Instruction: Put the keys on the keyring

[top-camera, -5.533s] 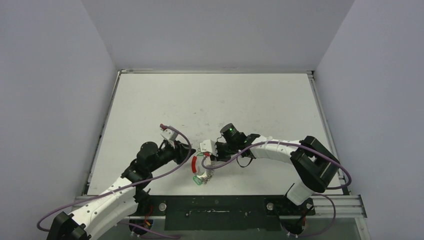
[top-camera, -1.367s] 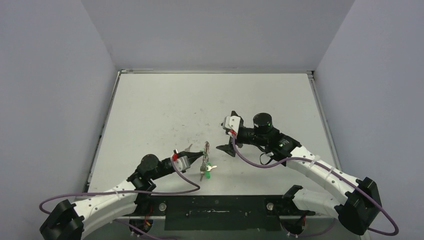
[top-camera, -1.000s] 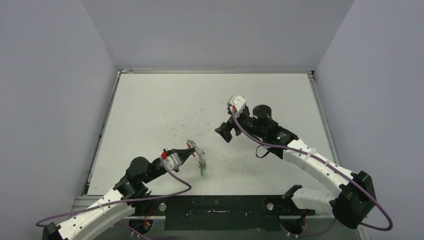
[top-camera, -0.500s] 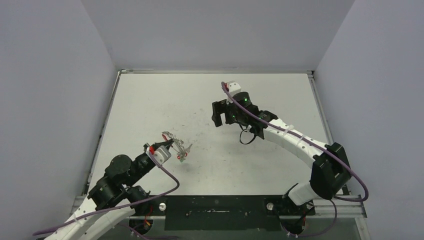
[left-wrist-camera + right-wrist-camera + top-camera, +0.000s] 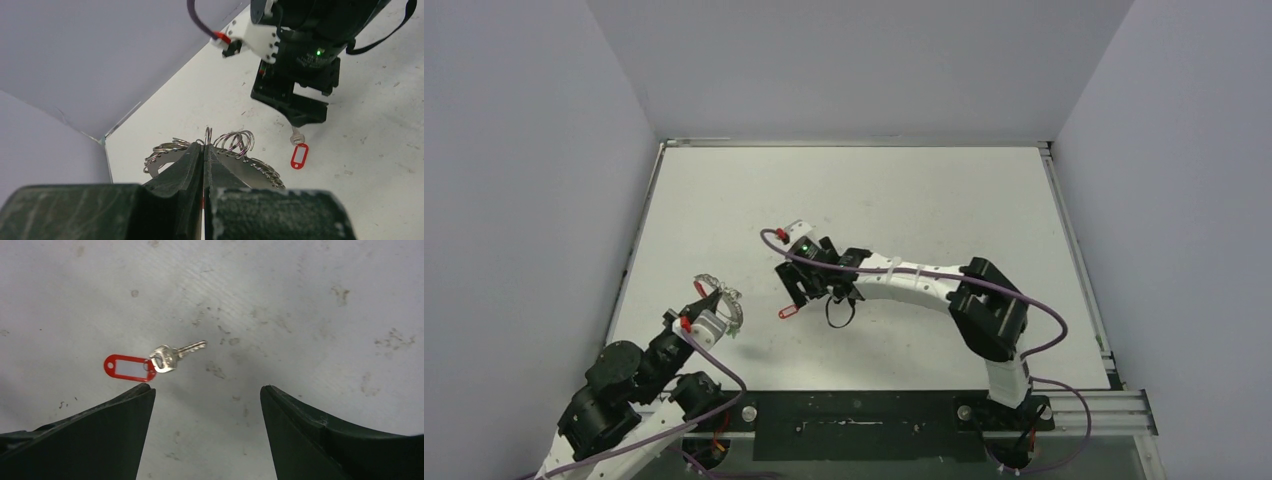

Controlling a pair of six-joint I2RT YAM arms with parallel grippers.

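One key (image 5: 172, 356), small and silver with a red oblong tag (image 5: 127, 366), lies flat on the white table. My right gripper (image 5: 206, 387) hangs open just above it, the tag close by its left fingertip and nothing between the fingers. From above, the key's red tag (image 5: 789, 311) shows just below the right gripper (image 5: 796, 296). My left gripper (image 5: 204, 147) is shut on the keyring (image 5: 235, 144), a metal arc fringed with silvery loops. It holds the keyring (image 5: 729, 300) up at the near left, apart from the key (image 5: 298, 150).
The white table (image 5: 924, 200) is scuffed and walled by grey panels on three sides. The right arm (image 5: 904, 285) stretches across the middle from its base at the near right. A purple cable loops along each arm.
The left arm has drawn back to the near left with the keyring. The right arm has swung from the far middle down and left over the red-tagged key, its jaws narrowing slightly.
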